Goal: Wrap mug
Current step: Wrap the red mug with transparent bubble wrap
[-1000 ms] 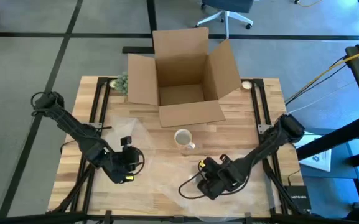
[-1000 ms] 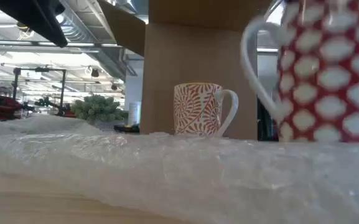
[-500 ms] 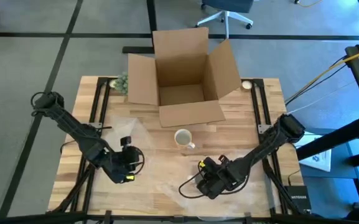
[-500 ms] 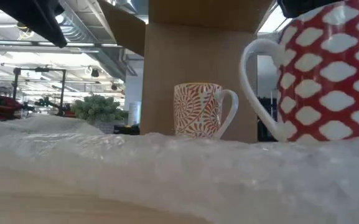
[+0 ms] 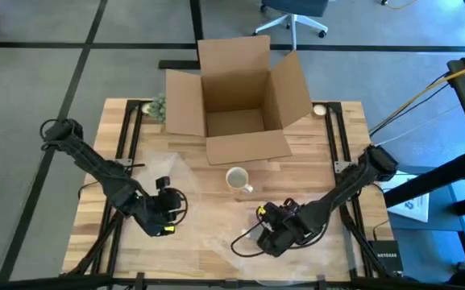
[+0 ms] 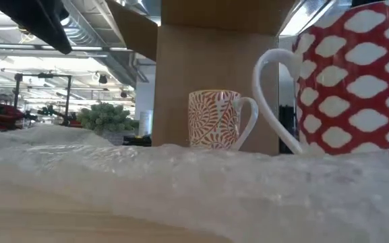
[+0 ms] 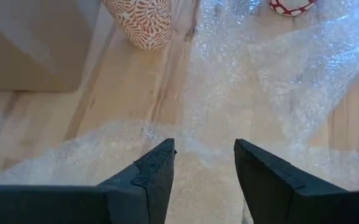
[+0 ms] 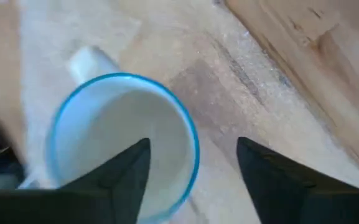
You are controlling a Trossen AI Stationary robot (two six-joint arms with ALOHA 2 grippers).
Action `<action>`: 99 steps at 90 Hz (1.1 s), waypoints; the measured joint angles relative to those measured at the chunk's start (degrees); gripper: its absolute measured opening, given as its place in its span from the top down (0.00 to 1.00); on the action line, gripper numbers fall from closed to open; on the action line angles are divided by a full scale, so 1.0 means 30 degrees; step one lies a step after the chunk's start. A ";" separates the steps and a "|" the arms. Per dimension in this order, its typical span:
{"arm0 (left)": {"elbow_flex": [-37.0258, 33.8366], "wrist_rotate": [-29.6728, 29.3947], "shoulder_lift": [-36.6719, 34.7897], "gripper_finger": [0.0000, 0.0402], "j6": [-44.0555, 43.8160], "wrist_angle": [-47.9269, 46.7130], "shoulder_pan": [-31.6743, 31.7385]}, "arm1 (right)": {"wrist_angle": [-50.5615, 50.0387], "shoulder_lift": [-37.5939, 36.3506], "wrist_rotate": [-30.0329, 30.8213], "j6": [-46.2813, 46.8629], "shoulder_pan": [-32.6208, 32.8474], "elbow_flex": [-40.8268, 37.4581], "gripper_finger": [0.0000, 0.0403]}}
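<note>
bubble wrap point(image 5: 216, 217), clear and crinkled, lies spread over the near half of the wooden desk point(image 5: 321, 169). the right end effector point(image 8: 188, 162) is low over the right part of that sheet, fingers apart, with the red-and-white mug point(image 6: 356, 77) directly under it; the wrist view looks straight down into the mug's white interior and blue rim, one finger over the mouth and the other outside the wall. whether the fingers press the wall cannot be told. in the low view this mug stands upright on the wrap, handle pointing toward the second mug, its base hidden behind a fold of the sheet.

the left end effector point(image 7: 204, 158) is low over the left part of the bubble wrap, fingers apart with nothing between them, the sheet just beneath the tips. ahead of it, well apart, the base of the red-and-white mug shows at the far edge of the sheet.

an orange patterned mug point(image 5: 237, 179) stands upright on bare wood beyond both end effectors, between them and the open cardboard box point(image 5: 236, 97), near the box's lowered front flap. its handle points to the right arm's side. it touches neither end effector.

beyond the left end effector, at the far left corner of the desk beside the box, sits a small green plant point(image 6: 103, 116).
</note>
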 joint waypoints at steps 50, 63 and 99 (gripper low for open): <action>0.0052 0.5317 0.5912 0.48 0.6940 0.9221 0.0402 | -0.0866 0.1086 0.5836 0.4363 0.5068 0.1076 0.33; 0.0772 0.5468 0.8224 0.50 0.6880 0.9427 0.0436 | -0.0852 0.2065 0.5678 0.5431 0.5557 0.1061 0.33; 0.1231 0.5306 1.0338 0.55 0.6440 0.9608 0.1201 | -0.0021 0.3008 0.5817 0.5672 0.5845 0.1061 0.33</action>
